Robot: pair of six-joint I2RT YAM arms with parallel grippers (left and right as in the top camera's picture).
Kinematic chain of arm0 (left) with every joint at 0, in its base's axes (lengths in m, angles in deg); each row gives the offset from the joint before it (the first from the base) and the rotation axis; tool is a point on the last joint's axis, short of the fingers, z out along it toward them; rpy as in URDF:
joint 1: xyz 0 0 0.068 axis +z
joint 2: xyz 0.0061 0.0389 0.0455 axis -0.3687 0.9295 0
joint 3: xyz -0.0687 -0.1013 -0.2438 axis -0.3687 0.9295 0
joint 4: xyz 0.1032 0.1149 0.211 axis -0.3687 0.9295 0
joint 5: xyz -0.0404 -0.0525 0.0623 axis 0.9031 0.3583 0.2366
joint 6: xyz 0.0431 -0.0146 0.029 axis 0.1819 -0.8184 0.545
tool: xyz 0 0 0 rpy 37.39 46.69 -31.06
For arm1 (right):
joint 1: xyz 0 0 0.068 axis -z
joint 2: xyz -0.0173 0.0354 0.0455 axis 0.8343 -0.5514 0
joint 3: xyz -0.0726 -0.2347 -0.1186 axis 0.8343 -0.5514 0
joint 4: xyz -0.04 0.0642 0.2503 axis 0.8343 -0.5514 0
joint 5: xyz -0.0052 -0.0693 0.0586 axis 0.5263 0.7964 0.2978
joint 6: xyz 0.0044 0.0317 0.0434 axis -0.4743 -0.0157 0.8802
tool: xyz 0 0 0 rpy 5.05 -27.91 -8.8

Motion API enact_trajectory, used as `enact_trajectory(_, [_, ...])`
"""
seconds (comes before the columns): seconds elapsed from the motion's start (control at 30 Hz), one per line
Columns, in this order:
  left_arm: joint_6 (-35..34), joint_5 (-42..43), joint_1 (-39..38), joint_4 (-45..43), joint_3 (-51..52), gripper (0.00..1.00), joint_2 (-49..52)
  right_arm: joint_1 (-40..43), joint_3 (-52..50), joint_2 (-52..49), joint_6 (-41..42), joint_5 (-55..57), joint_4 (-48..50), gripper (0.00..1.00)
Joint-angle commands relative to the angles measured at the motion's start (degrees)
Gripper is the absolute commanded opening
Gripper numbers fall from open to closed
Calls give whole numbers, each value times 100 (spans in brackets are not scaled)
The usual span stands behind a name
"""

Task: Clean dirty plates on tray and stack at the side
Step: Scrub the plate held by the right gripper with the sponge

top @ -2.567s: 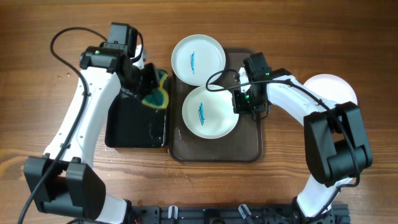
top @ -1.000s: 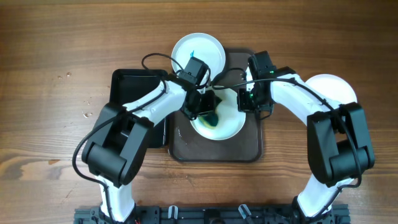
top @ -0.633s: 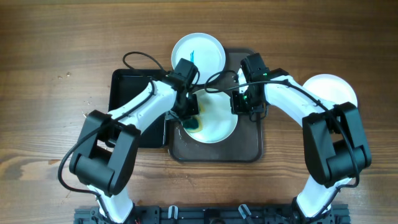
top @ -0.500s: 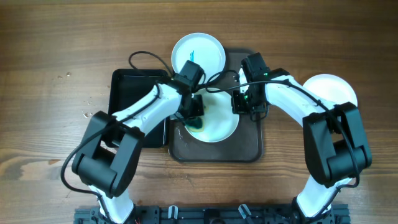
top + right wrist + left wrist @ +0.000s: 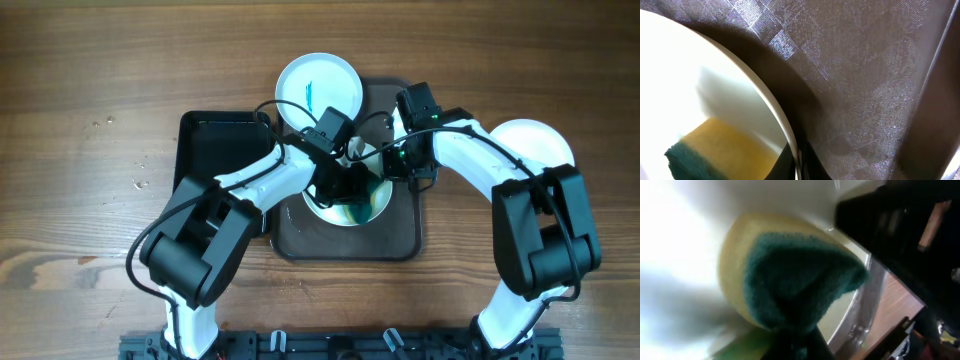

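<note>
A white plate (image 5: 378,198) lies on the brown tray (image 5: 400,235). My left gripper (image 5: 352,192) is shut on a yellow and green sponge (image 5: 360,207) and presses it on this plate; the sponge fills the left wrist view (image 5: 790,275). My right gripper (image 5: 392,166) is shut on the plate's right rim (image 5: 785,125), with the sponge (image 5: 710,145) beyond it. A second white plate (image 5: 318,85) with a blue mark sits at the tray's far left corner. A clean white plate (image 5: 535,140) lies on the table at the right.
A black tray (image 5: 215,160) sits left of the brown tray. The wooden table (image 5: 100,90) surrounds both trays. Both arms crowd over the brown tray's middle.
My left gripper carried the sponge from the black tray onto the plate, wiped at its left side, then moved right across it. The plate's blue mark no longer shows. The right gripper stayed on the rim.
</note>
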Motion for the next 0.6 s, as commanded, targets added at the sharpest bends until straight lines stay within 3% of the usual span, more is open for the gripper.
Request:
enact_trajectory(0.0, [20, -1296, -125, 702, 98, 4, 114, -79, -2, -157, 94, 142, 17, 4])
enact_trajectory(0.03, [9, -2057, -96, 968, 98, 4, 114, -79, -2, -157, 94, 142, 15, 4])
enact_trajectory(0.27, [-162, -4476, 323, 1788, 72, 4, 111, -79, -2, -157, 92, 142, 11, 4])
enact_trajectory(0.57, [-157, -5790, 1034, 1856, 46, 4, 111, -79, -2, -157, 85, 144, 13, 4])
